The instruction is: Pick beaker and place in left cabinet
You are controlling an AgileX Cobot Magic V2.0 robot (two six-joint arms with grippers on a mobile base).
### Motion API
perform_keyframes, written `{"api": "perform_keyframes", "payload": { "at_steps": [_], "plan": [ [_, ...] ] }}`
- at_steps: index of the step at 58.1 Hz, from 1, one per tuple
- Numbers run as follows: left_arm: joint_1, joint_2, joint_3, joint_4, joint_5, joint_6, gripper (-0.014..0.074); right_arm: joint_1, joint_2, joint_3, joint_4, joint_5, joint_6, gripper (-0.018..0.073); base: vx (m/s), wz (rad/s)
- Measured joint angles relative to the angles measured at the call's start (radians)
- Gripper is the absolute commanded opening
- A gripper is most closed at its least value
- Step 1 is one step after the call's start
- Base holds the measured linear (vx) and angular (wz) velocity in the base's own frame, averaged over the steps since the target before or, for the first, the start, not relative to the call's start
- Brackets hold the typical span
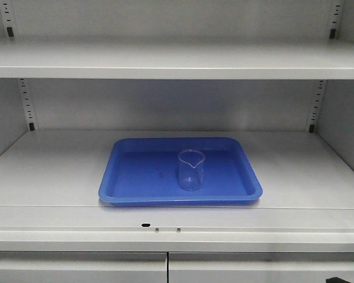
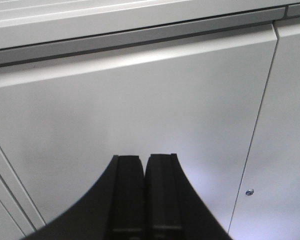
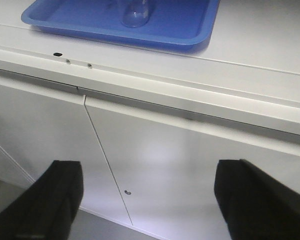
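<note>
A small clear beaker (image 1: 190, 170) with a pouring lip stands upright in a blue tray (image 1: 124, 180) on a shelf of the pale grey cabinet (image 1: 47, 165). In the right wrist view the beaker's base (image 3: 135, 17) shows at the top, inside the tray (image 3: 190, 30). My right gripper (image 3: 147, 197) is open and empty, below the shelf edge, facing the lower cabinet doors. My left gripper (image 2: 144, 162) is shut and empty, facing a lower cabinet door. Only a small black bit of my right gripper shows at the bottom right of the front view.
An upper shelf (image 1: 177, 62) spans the cabinet above the tray. Slotted rail strips (image 1: 27, 103) run up the back wall at both sides. Closed lower doors (image 3: 155, 165) with a vertical seam sit under the shelf lip (image 3: 155, 82).
</note>
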Motion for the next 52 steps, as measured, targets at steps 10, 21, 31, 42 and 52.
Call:
{"api": "perform_keyframes", "payload": {
  "at_steps": [10, 21, 31, 42, 52],
  "plan": [
    [0.000, 0.000, 0.000, 0.000, 0.000, 0.000, -0.0006, 0.000, -0.001, 0.001, 0.000, 0.002, 0.000, 0.0581, 0.00, 0.00],
    [0.000, 0.000, 0.000, 0.000, 0.000, 0.000, -0.0006, 0.000, -0.001, 0.001, 0.000, 0.003, 0.000, 0.0581, 0.00, 0.00],
    [0.000, 0.000, 0.000, 0.000, 0.000, 0.000, -0.0006, 0.000, -0.005, 0.006, -0.024, 0.014, 0.000, 0.0580, 0.00, 0.00],
    [0.000, 0.000, 0.000, 0.000, 0.000, 0.000, -0.0006, -0.081, -0.081, 0.093, -0.019, -0.014, -0.003, 0.0526, 0.00, 0.00],
    [0.000, 0.000, 0.000, 0.000, 0.000, 0.000, -0.0006, -0.242, -0.185, 0.240, 0.024, -0.146, -0.011, 0.0397, 0.00, 0.00]
  ]
}}
